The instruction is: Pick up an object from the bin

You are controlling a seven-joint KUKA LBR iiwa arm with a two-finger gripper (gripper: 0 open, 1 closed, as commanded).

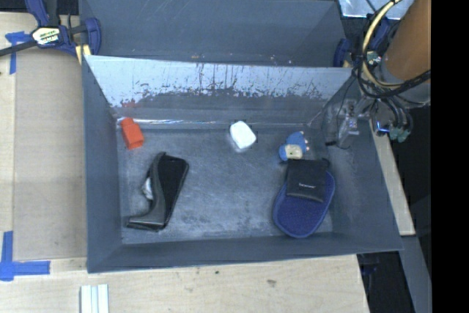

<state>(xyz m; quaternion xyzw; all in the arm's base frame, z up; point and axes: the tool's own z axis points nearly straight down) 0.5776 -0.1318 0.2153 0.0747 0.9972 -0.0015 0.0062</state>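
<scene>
Your gripper (343, 125) hangs by the right wall of the grey metal bin (220, 238), near its far right corner. You cannot tell how wide it stands, and nothing is visibly held, so the pick looks wholly undone. Nearest lies a small blue-and-cream lump (293, 149), just beside a blue oval fabric slipper (297, 220).

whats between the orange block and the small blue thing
In the camera view, one white lump lies between the orange block and the small blue thing.
</scene>
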